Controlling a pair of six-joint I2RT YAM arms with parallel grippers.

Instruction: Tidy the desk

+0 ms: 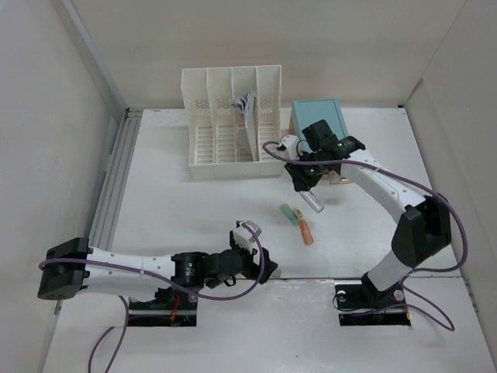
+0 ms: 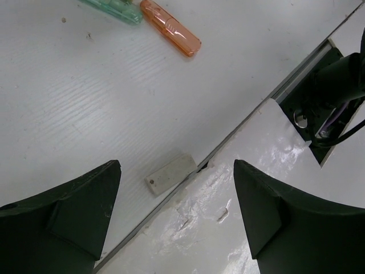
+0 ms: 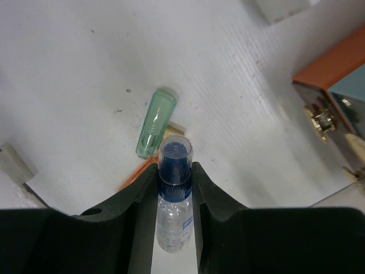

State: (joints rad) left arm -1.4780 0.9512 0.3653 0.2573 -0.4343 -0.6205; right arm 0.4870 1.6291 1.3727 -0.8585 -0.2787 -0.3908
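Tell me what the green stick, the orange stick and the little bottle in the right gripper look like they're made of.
Green stick: probably translucent plastic, glossy, light passing through. Orange stick: same see-through glossy plastic, tinted orange. Bottle in the right gripper: clear plastic or glass, cannot tell which; clear cap over a dark blue insert, printed label.

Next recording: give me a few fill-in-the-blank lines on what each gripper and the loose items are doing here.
1. The right gripper is shut on a small clear plastic bottle with a ___ top.
2. The left gripper hovers ___ over the matte white desk, holding nothing.
3. The translucent green plastic stick and the translucent orange plastic stick lie on the desk, held by ___ gripper.
Missing words: blue; open; neither.
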